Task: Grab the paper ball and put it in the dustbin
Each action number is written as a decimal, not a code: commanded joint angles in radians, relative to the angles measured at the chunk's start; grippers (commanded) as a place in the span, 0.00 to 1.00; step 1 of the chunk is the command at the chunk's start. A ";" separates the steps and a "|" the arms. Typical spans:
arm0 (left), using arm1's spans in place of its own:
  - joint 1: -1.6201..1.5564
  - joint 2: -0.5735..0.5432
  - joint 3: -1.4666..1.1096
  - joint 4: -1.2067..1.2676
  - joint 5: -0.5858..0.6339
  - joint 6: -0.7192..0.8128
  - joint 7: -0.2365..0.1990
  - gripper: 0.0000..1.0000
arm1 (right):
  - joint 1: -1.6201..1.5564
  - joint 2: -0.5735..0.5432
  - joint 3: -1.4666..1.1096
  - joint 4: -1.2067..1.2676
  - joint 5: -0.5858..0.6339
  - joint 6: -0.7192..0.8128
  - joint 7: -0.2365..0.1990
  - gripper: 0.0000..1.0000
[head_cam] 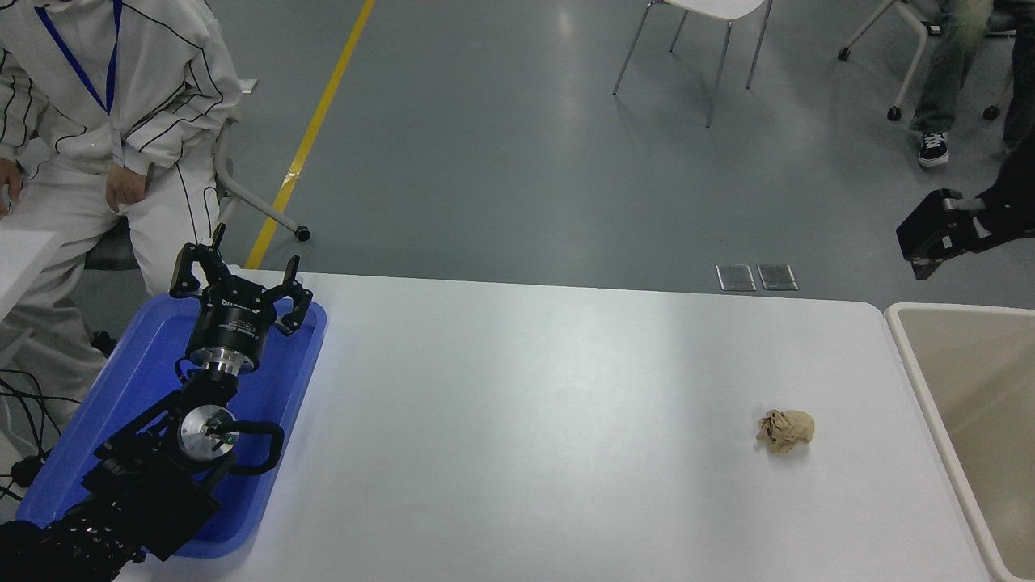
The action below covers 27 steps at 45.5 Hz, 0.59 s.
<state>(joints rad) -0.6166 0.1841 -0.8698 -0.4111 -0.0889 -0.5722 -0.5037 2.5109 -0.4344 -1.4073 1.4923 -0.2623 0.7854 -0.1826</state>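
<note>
The paper ball (785,429), a small crumpled tan wad, lies on the white table (525,420) towards its right end. The beige dustbin (912,356) stands just off the table's right edge; only its left part shows. My right gripper (922,242) comes in from the right edge, held in the air beyond the table's far side, above the bin's far corner and well away from the ball. My left gripper (241,279) is open and empty, parked at the lower left over the blue tray.
A shallow blue tray (97,420) lies at the table's left end under the left arm. A person in white clothes (105,137) sits at the far left. Chairs and another person's legs (946,81) are farther back on the grey floor.
</note>
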 commanded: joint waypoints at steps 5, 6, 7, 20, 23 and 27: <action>0.000 0.000 0.000 0.000 0.000 0.000 0.001 1.00 | 0.000 -0.001 -0.001 -0.001 0.000 0.000 0.000 1.00; 0.000 0.000 0.000 0.000 0.000 0.000 0.001 1.00 | 0.000 0.000 0.001 0.000 0.000 0.000 0.000 1.00; 0.000 0.000 0.000 0.000 0.000 0.000 0.001 1.00 | 0.000 0.000 0.002 -0.001 0.000 0.000 0.000 1.00; 0.001 0.000 0.000 0.000 0.000 0.000 -0.001 1.00 | -0.003 0.000 0.004 0.000 0.000 0.000 0.000 1.00; 0.001 0.000 0.000 0.000 0.000 0.000 -0.001 1.00 | -0.001 0.000 0.005 0.000 0.000 0.000 0.000 1.00; 0.001 0.000 0.000 0.000 0.000 0.000 -0.001 1.00 | -0.001 0.000 0.005 0.000 0.000 0.000 0.000 1.00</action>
<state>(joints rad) -0.6154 0.1841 -0.8698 -0.4111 -0.0888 -0.5722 -0.5049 2.5098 -0.4343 -1.4035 1.4922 -0.2623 0.7854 -0.1826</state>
